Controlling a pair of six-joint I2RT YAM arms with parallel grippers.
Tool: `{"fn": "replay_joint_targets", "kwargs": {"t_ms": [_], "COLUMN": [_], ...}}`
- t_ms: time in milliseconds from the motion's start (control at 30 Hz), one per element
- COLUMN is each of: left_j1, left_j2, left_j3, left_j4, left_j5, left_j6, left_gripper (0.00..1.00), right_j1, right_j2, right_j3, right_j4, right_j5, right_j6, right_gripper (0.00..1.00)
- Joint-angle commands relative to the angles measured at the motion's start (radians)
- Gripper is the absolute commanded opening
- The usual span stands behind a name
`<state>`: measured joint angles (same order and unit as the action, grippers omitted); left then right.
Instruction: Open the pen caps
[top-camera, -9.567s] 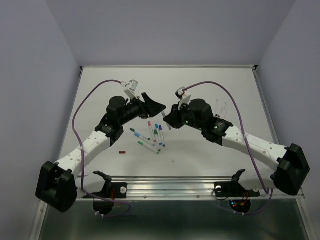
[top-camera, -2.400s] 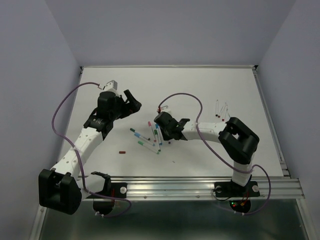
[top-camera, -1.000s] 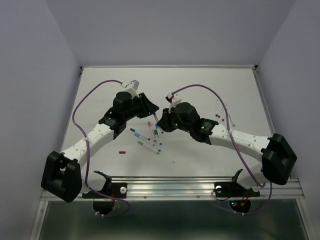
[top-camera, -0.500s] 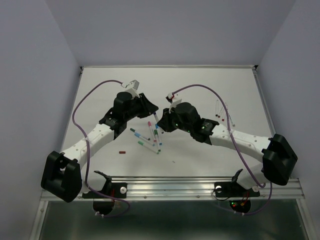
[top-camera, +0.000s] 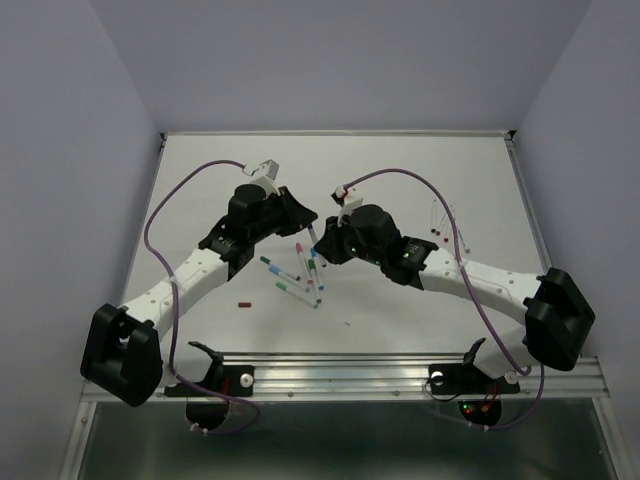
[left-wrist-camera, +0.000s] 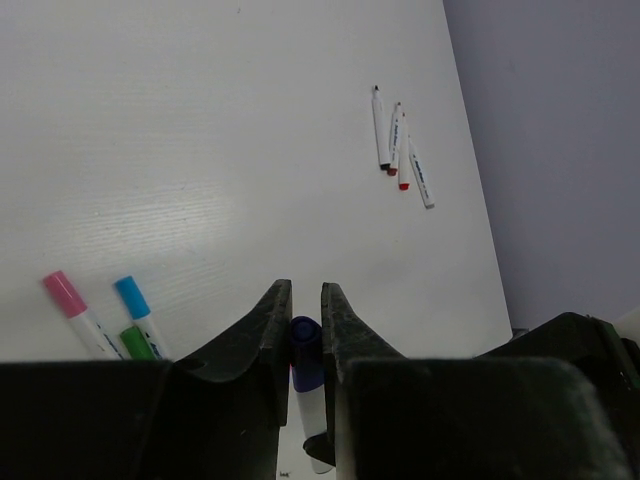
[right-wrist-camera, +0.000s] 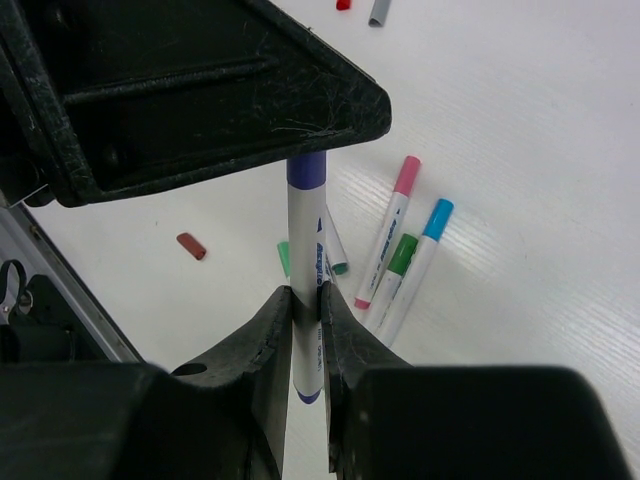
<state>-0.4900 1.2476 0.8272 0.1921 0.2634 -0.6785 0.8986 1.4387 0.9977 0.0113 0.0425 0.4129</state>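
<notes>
My right gripper (right-wrist-camera: 306, 295) is shut on the white barrel of a pen (right-wrist-camera: 306, 240) and holds it up above the table. Its purple cap (right-wrist-camera: 306, 168) points into my left gripper (right-wrist-camera: 200, 100). In the left wrist view the left gripper (left-wrist-camera: 301, 290) is shut on that purple cap (left-wrist-camera: 306, 350), with the barrel running back below it. From above, the two grippers meet at mid-table (top-camera: 315, 235). Capped pens lie below them: a pink cap (right-wrist-camera: 407, 173), a blue cap (right-wrist-camera: 437, 217) and a green cap (right-wrist-camera: 402, 253).
A loose dark red cap (top-camera: 244, 302) lies on the table to the left of the pen pile (top-camera: 300, 275). Four uncapped pens (top-camera: 440, 218) lie together at the right. A metal rail (top-camera: 350, 375) runs along the near edge.
The left gripper's jaws have closed onto the purple cap. Both arms have moved down a little.
</notes>
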Motion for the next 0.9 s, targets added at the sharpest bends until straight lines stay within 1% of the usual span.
{"fn": "replay_joint_targets", "kwargs": {"t_ms": [0, 33, 100, 133, 167, 233, 300, 333, 400, 533, 567, 633, 733, 767, 800, 833, 867], "left_j1": [-0.004, -0.004, -0.001, -0.001, 0.001, 0.002, 0.011, 0.016, 0.036, 0.074, 0.089, 0.113, 0.128, 0.128, 0.128, 0.128, 0.128], "left_j2": [-0.047, -0.045, -0.025, -0.014, -0.002, 0.035, 0.061, 0.085, 0.114, 0.142, 0.144, 0.148, 0.133, 0.127, 0.122, 0.116, 0.113], "left_j3": [0.042, 0.050, 0.093, 0.113, 0.131, 0.186, 0.223, 0.251, 0.282, 0.303, 0.302, 0.305, 0.284, 0.274, 0.265, 0.251, 0.247], "left_j4": [0.007, 0.003, -0.005, -0.016, -0.019, -0.019, -0.031, -0.033, -0.039, -0.045, -0.040, -0.040, -0.031, -0.016, -0.013, -0.016, -0.020], "left_j5": [-0.107, -0.151, -0.194, -0.220, -0.231, -0.251, -0.253, -0.285, -0.305, -0.334, -0.354, -0.357, -0.339, -0.316, -0.305, -0.282, -0.271], "left_j6": [0.019, 0.023, 0.036, 0.037, 0.039, 0.037, 0.033, 0.031, 0.020, -0.006, -0.010, -0.022, -0.039, -0.039, -0.038, -0.035, -0.032], "left_gripper": [0.00, 0.00, 0.00, 0.00, 0.00, 0.00, 0.00, 0.00, 0.00, 0.00, 0.00, 0.00, 0.00, 0.00, 0.00, 0.00, 0.00], "right_j1": [0.003, 0.003, 0.003, 0.003, 0.003, 0.029, 0.052, 0.053, 0.053, 0.072, 0.082, 0.082, 0.082, 0.082, 0.082, 0.082, 0.082], "right_j2": [-0.026, -0.020, 0.014, 0.026, 0.040, 0.057, 0.049, 0.042, 0.014, -0.027, -0.041, -0.049, -0.075, -0.089, -0.101, -0.127, -0.138], "right_j3": [0.045, 0.045, 0.048, 0.041, 0.038, 0.021, -0.011, -0.028, -0.085, -0.177, -0.198, -0.241, -0.263, -0.263, -0.258, -0.242, -0.231], "right_j4": [0.044, 0.035, -0.003, -0.008, -0.011, -0.053, -0.054, -0.044, 0.001, 0.070, 0.103, 0.119, 0.121, 0.113, 0.108, 0.101, 0.098], "right_j5": [-0.097, -0.181, -0.316, -0.442, -0.487, -0.518, -0.506, -0.516, -0.556, -0.631, -0.621, -0.630, -0.492, -0.395, -0.360, -0.277, -0.236], "right_j6": [-0.065, -0.089, -0.138, -0.163, -0.174, -0.196, -0.210, -0.209, -0.185, -0.132, -0.116, -0.097, -0.040, -0.040, -0.051, -0.059, -0.062], "right_gripper": [0.01, 0.01, 0.01, 0.01, 0.01, 0.01, 0.01, 0.01, 0.01, 0.01, 0.01, 0.01, 0.01, 0.01, 0.01, 0.05, 0.07]}}
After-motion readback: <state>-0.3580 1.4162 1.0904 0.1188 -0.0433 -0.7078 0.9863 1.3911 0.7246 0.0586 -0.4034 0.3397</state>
